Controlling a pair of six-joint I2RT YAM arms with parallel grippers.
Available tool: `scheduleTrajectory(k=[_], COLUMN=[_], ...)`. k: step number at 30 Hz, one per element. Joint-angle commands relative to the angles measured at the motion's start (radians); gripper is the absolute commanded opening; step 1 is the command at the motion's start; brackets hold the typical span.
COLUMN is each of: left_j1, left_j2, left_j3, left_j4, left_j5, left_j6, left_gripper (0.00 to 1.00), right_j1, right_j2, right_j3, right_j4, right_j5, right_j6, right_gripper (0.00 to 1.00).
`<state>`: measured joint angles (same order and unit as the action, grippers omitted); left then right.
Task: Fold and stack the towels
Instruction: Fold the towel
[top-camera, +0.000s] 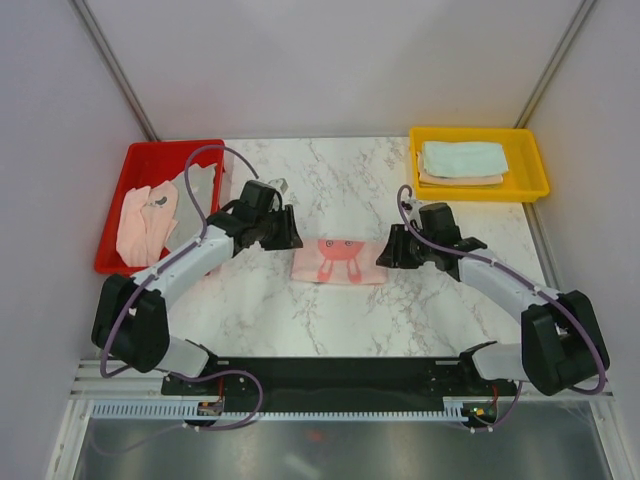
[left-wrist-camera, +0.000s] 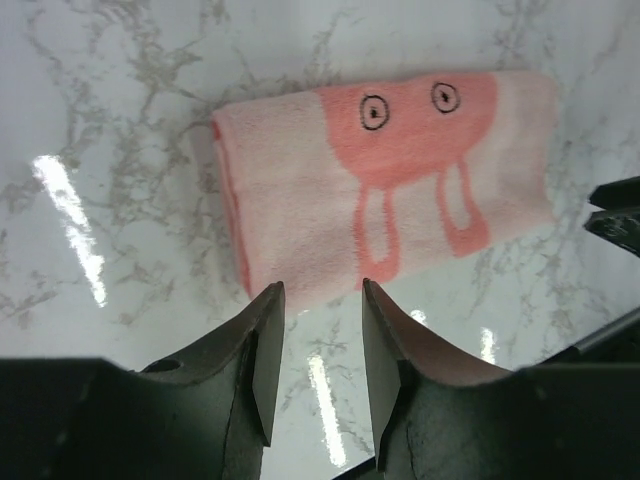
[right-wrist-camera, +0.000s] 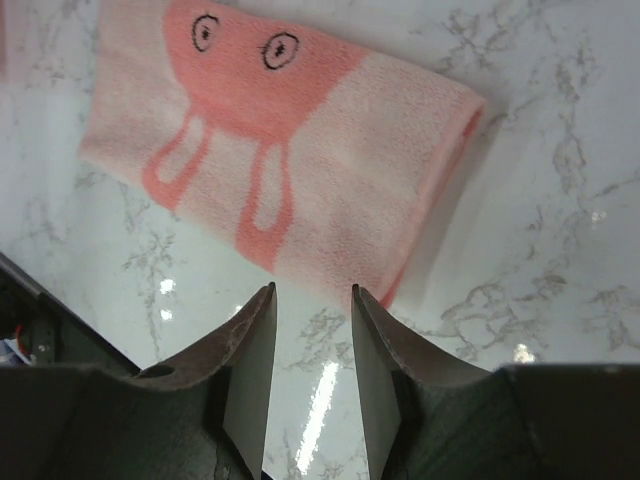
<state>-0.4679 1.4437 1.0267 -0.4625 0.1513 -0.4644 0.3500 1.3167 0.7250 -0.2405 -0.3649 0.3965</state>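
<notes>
Closest to each wrist camera is that arm's own gripper: the left gripper (left-wrist-camera: 315, 290) and the right gripper (right-wrist-camera: 312, 292) both have their jaws parted with nothing between them. Each faces one short end of the pink towel (top-camera: 338, 260), which lies flat on the table (top-camera: 350, 170) between the two arms. It is folded into a thick rectangle with the printed face up. Layered edges show at both ends, so I judge it to be doubled over at least once. Both sets of fingertips sit just at the towel's near edge; they are above it, not touching it.

Coming in from opposite ends probably lets the arms take both ends at once for one more fold, or lets either arm carry the towel off.

At the far right, the yellow tray (top-camera: 470, 132) holds a neat stack (top-camera: 462, 160), mint over peach, so folded towels likely go there. At the far left, the red tray (top-camera: 160, 147) holds loose towels (top-camera: 145, 225), crumpled and not yet folded, so much of the task seems to remain
</notes>
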Motion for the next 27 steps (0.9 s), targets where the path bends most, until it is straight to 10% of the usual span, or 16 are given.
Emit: scheduleTrajectory(k=[1,10,27], left_j1=[-0.026,-0.029,-0.028], left_j2=[0.014,0.118,0.121], left_j3=[-0.019,-0.163,0.032], left_j4=[0.076,0.167,0.013], left_j5=[0.143,0.084,-0.007], left_j6=[-0.072,-0.095,-0.072], left_gripper=[0.43,0.42,0.45], right_j1=[0.006,0.004,0.004], right_j2=[0.052,0.184,0.088], right_j3=[0.011,-0.113,0.004], right_j4=[0.125,0.299,0.093], right_j5=[-0.133,-0.111,0.191], right_j6=[0.068,0.079,0.090], right_gripper=[0.43,0.46,0.67])
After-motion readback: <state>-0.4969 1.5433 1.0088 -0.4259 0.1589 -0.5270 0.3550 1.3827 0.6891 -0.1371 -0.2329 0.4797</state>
